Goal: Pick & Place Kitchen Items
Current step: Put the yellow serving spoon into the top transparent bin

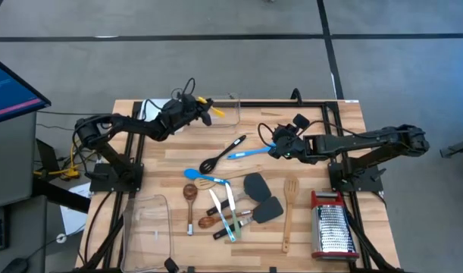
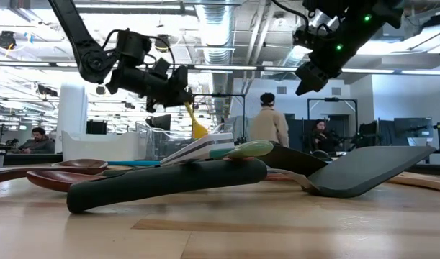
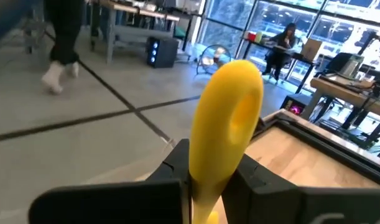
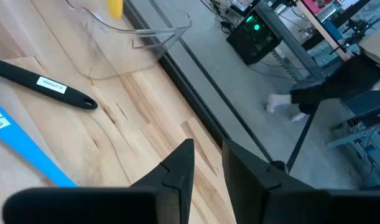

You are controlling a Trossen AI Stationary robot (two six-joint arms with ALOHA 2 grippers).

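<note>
My left gripper is at the table's far side, shut on a yellow silicone spoon. The spoon is in the air over a clear plastic tub. My right gripper hangs above the table right of centre. Its fingers are a narrow gap apart with nothing between them. A blue spoon lies flat on the table below it, and a black slotted spoon lies beside that. More utensils lie in a pile near the middle. My left gripper pinches the yellow spoon's handle between its two fingers. The fingers come about level from the table's left and lie across the handle. The spoon is lifted clear, and its bowl sticks out past the fingertips, slanting down.
A steel box grater with red trim stands at the near right, with a wooden slotted spatula beside it. A second clear tub sits at the near left. People are in the room beyond the table.
</note>
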